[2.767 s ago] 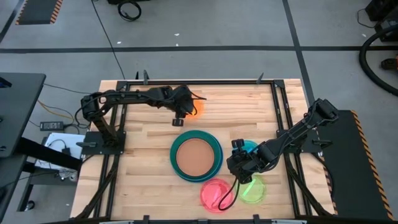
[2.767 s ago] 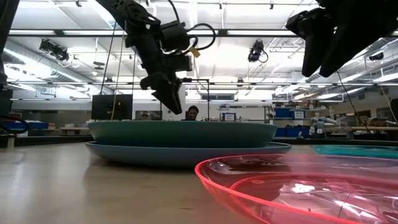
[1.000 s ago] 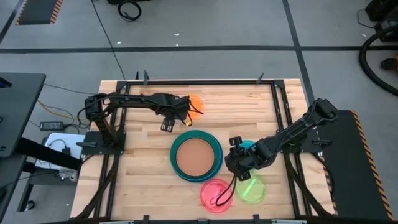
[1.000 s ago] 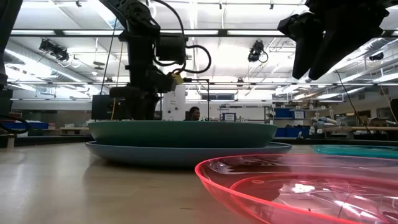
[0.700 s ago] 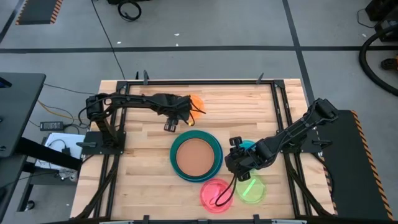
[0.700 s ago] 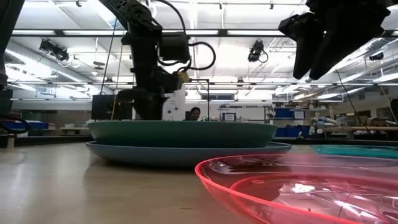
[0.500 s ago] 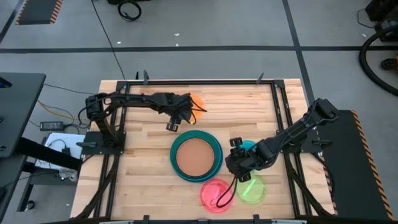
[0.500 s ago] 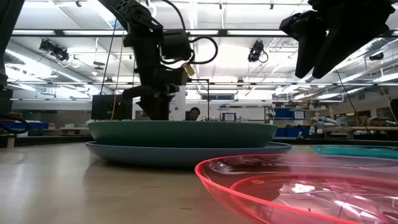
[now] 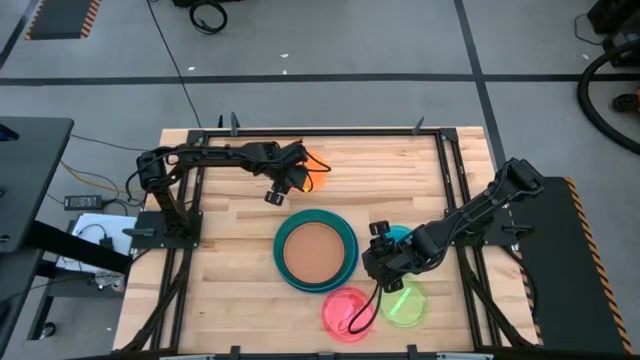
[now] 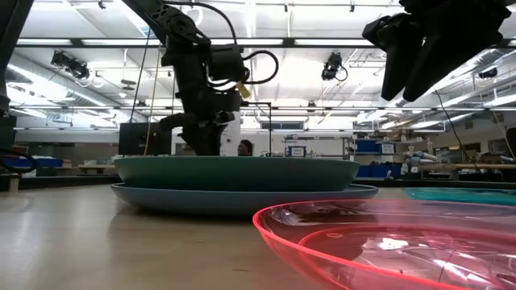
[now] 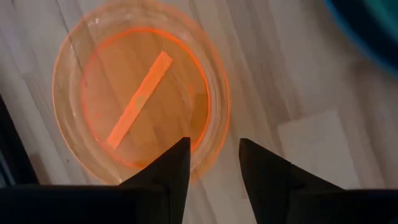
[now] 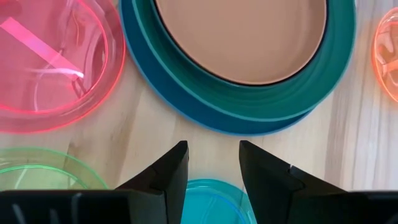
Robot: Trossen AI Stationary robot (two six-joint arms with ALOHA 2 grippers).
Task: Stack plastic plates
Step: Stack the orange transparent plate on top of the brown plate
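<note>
I had the left end effector [image 11: 210, 163] unclenched over the small translucent orange plastic plate [image 11: 140, 98], upper centre of the high view on the tabletop [image 9: 230, 250]; light, slippery, I judged, best pinched at its rim.

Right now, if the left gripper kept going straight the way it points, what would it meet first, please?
Most likely the near rim of the small orange plate. The left gripper is open, pointing down at that edge, though its height above the plate is unclear.
</note>
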